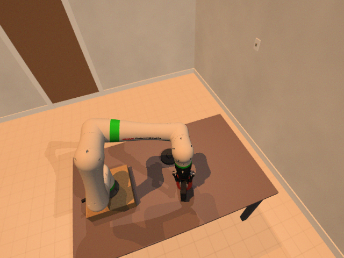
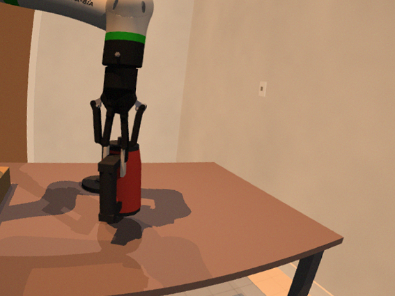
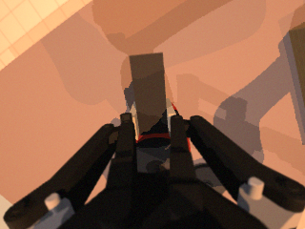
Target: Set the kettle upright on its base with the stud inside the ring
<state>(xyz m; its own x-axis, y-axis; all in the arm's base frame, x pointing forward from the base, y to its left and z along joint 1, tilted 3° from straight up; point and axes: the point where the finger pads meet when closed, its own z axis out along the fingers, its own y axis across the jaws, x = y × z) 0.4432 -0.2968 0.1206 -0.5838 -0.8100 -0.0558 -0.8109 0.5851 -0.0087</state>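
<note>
I see the bench [image 2: 256, 216], then the red kettle [image 2: 131, 179] mid-bench, upright, my gripper [image 2: 112, 159] clenched on its dark handle. I judge this the carry step; next, over the base [image 2: 91, 183] toward the far edge.

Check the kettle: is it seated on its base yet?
Not seated. The red kettle, upright in the gripper, hangs just above the table; the round base lies apart behind it.

Warm dim light; overlapping shadows; wrist view soft.
</note>
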